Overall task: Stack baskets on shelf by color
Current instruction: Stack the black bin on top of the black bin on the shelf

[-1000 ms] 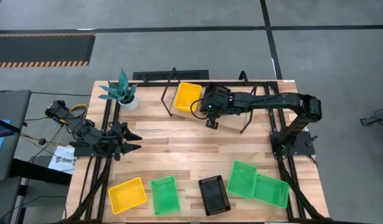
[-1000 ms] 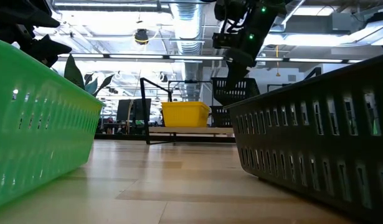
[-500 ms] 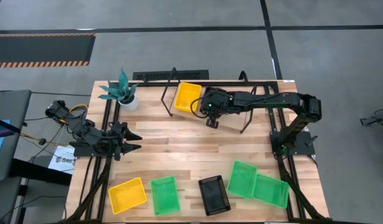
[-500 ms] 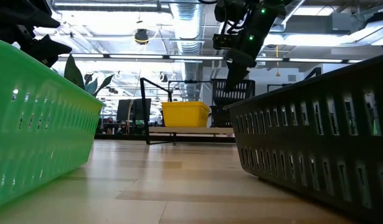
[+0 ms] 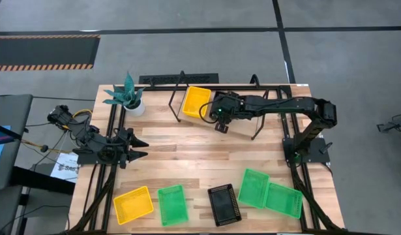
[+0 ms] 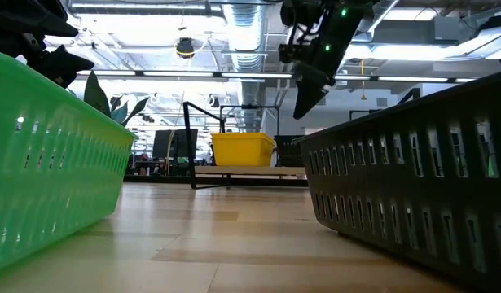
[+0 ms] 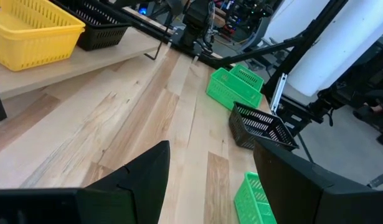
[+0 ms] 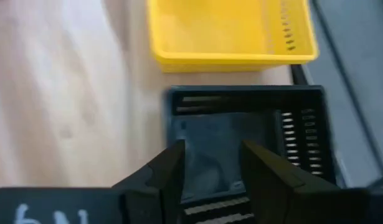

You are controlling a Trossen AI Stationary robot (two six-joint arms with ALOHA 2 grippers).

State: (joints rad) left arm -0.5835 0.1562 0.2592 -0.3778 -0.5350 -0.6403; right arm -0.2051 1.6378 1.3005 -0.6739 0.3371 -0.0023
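High view: the right pincer (image 5: 220, 116) hangs over the middle of the shelf (image 5: 187, 116), just beside a yellow basket (image 5: 196, 100) that sits on the shelf's left part. The right wrist view shows a black basket (image 8: 303, 124) lying on the shelf next to that yellow one, directly below the fingers (image 8: 172, 168), which are spread apart and grip nothing. From the low view, the same pincer is above the shelf, clear of the baskets.

The left pincer (image 5: 140, 147) waits near the left edge of the desk (image 5: 187, 156), its fingers spread wide and empty, pointing toward the desk's middle.

Along the front of the desk lie five more baskets in a loose row: a second yellow basket (image 5: 133, 203), a green basket (image 5: 172, 204) just beside it, a second black basket (image 5: 225, 204), and two further green baskets (image 5: 253, 188) (image 5: 283, 200) that overlap at their edges. A potted plant (image 5: 129, 95) stands at the back left corner.
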